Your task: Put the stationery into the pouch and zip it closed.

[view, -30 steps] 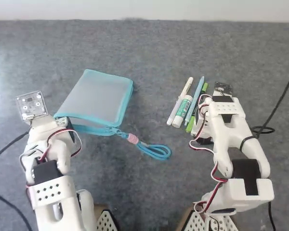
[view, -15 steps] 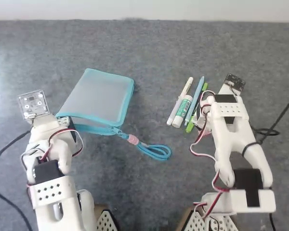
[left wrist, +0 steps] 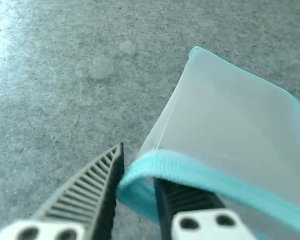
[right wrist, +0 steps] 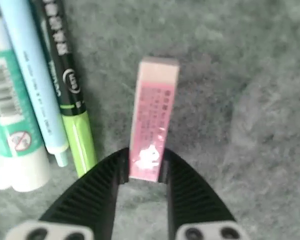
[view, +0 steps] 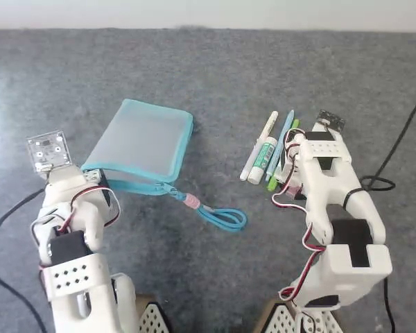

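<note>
Pinching one short end of the pink rectangular eraser (right wrist: 155,110), the right gripper (right wrist: 142,162) is sitting just beside the row of coloured pens (view: 282,142), the eraser's long axis pointing away from it. The left gripper (left wrist: 137,169) is clamping the teal rim of the translucent zip pouch (view: 142,142), which is lying well apart and seemingly empty.

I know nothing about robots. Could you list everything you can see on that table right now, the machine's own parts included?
pouch: 1, translucent with teal trim, left of the stationery
strap: 1, blue loop with pink bead, trailing from the pouch's zip
white pen: 1, white, nearest the pouch
glue stick: 1, white and green, beside it
blue pen: 1, light blue, next along
marker: 1, green and black, beside the blue pen
eraser: 1, pink, beside the marker
table: 1, grey
cables: 2, black, left and right edges
left gripper: 1, black, gripping the pouch's rim
right gripper: 1, black, gripping the eraser
</note>
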`<action>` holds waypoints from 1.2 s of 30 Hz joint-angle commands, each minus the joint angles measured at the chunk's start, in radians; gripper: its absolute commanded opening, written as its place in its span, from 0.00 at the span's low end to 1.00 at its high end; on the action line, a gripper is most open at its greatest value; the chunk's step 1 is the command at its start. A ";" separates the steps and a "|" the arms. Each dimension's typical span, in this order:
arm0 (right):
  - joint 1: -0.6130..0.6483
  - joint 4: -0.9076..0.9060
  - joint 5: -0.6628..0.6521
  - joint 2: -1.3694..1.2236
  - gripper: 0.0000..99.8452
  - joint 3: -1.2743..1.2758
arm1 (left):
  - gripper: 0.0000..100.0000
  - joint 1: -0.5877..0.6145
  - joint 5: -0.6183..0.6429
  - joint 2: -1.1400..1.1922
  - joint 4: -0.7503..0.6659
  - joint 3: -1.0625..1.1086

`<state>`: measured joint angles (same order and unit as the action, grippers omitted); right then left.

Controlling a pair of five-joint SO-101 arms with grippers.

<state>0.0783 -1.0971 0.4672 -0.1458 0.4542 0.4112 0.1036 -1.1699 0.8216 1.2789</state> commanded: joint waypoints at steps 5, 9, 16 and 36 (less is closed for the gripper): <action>0.008 -0.107 -0.284 0.213 0.01 -0.032 | 0.08 -0.023 0.008 0.008 0.002 -0.010; 0.022 -0.153 -0.563 0.449 0.01 0.000 | 0.08 -0.147 0.014 0.006 -0.002 0.022; 0.367 -0.203 -0.690 0.974 0.01 0.221 | 0.08 -0.354 0.069 0.009 -0.044 0.027; 0.797 -0.375 -0.632 0.693 0.01 -0.071 | 0.08 -0.408 0.043 0.005 -0.048 0.033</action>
<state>0.8792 -1.4546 -0.2110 0.7043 0.5524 0.0107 0.1573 -1.1699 0.8017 1.3203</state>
